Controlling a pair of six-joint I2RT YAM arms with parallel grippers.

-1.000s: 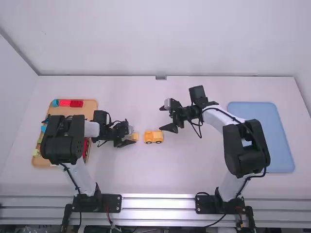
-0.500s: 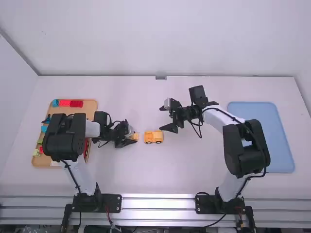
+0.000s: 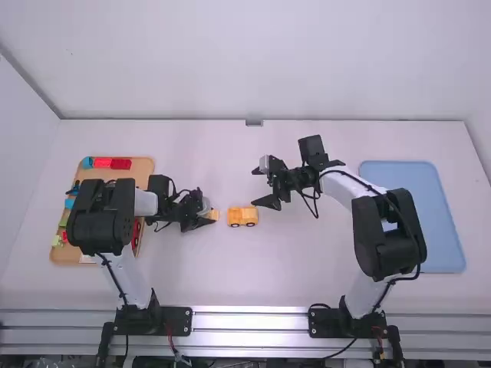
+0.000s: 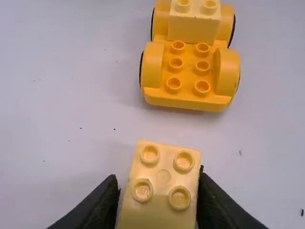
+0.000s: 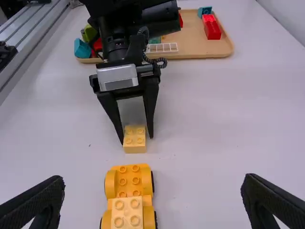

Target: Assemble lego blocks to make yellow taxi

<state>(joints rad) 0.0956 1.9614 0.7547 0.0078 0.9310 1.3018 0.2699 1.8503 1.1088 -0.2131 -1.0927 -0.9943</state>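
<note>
Your left fingers [image 3: 204, 224] stood narrowly parted around pale-yellow block [image 4: 163, 176], slight gap one side. Yellow chassis [image 4: 188, 72] sat near on desk [image 3: 291, 268], long axis left-right, low end facing block. Your right fingers [image 3: 268, 202] wide.

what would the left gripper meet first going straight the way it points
The small yellow block between its fingers, then likely the wheeled yellow base, or the table if it tilts down enough; depth is unclear.
</note>
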